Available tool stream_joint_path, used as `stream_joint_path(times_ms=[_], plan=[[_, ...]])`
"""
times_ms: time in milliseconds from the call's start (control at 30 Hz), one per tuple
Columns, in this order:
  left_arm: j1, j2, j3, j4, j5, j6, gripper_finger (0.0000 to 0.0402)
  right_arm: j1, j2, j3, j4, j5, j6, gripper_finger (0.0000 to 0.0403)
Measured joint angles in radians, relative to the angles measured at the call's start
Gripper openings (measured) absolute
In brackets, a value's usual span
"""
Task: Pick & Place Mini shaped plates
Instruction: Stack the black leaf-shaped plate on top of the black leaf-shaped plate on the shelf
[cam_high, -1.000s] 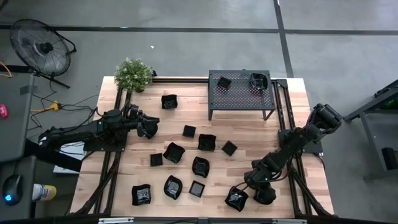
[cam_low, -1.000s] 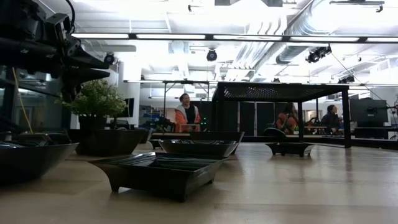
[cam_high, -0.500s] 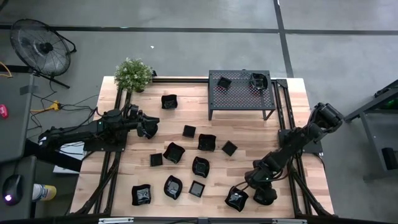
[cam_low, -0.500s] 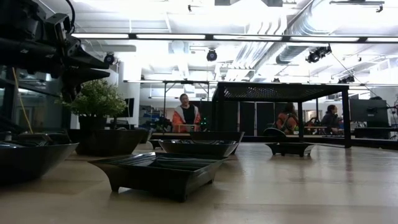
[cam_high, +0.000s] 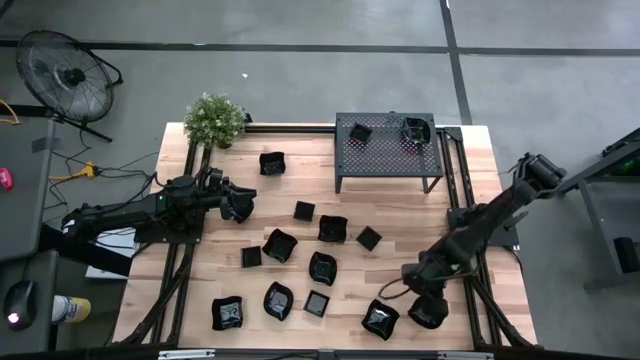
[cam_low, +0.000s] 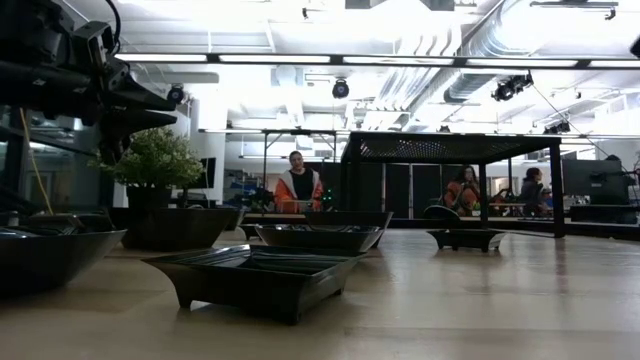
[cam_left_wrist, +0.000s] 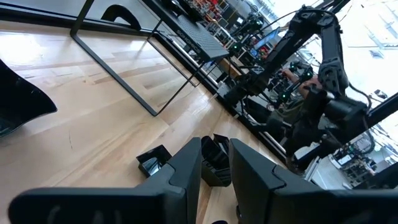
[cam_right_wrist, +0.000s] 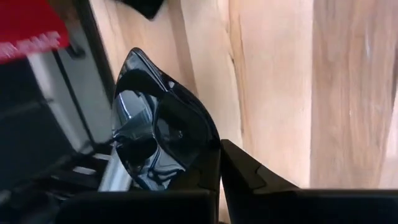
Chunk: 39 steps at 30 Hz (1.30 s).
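Several small black glossy plates lie scattered on the wooden table (cam_high: 470, 200), one of them mid-table (cam_high: 333, 228) and one close in the low view (cam_low: 255, 272). Two more sit on the black perforated rack (cam_high: 385, 150). My right gripper (cam_high: 428, 294) (cam_right_wrist: 219, 149) is at the near right, shut on a wavy-rimmed plate (cam_high: 380, 319) (cam_right_wrist: 155, 124). My left gripper (cam_high: 240, 205) (cam_left_wrist: 215, 163) waits at the left, level, its fingers slightly apart with nothing between them. My right gripper pinches the wavy plate's rim (cam_right_wrist: 208, 140) between its two fingers, slanting down from the table's right and far side. The plate is tilted in the hold, its hollow facing the wrist camera. Whether it is clear of the table I cannot tell.
A potted plant (cam_high: 215, 120) stands at the far left corner. Another dark plate (cam_high: 428, 312) lies just left of the held plate. Bare wood shows between the rack and the right arm. People (cam_low: 297, 185) sit in the room beyond the table.
My right arm has lifted, and its gripper has risen a little and drawn toward the table's far right. The wavy plate at the near right stays almost where it was in the high view.
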Motion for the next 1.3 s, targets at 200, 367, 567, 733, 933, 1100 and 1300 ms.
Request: stream_joint_path(times_ms=[200, 367, 567, 733, 933, 1100, 1300], plan=[[0.000, 0.000, 0.000, 0.000, 0.000, 0.000, 0.0081, -0.024, -0.098, 0.000, -0.027, 0.057, 0.130, 0.0001], [0.000, 0.000, 0.000, 0.000, 0.000, 0.000, 0.0081, -0.062, -0.182, 0.000, -0.031, 0.101, 0.201, 0.0000], [0.000, 0.000, 0.000, 0.000, 0.000, 0.000, 0.0081, -0.122, -0.287, 0.000, -0.040, 0.186, 0.227, 0.0000], [0.000, 0.000, 0.000, 0.000, 0.000, 0.000, 0.0081, -0.169, -0.366, 0.000, -0.047, 0.259, 0.195, 0.0000], [0.000, 0.000, 0.000, 0.000, 0.000, 0.000, 0.0081, -0.239, -0.438, 0.000, -0.050, 0.312, 0.177, 0.0000], [0.000, 0.000, 0.000, 0.000, 0.000, 0.000, 0.0081, -0.323, -0.489, 0.000, -0.054, 0.331, 0.161, 0.0000], [0.000, 0.000, 0.000, 0.000, 0.000, 0.000, 0.0081, -0.473, -0.543, 0.013, -0.075, 0.325, 0.158, 0.0000]])
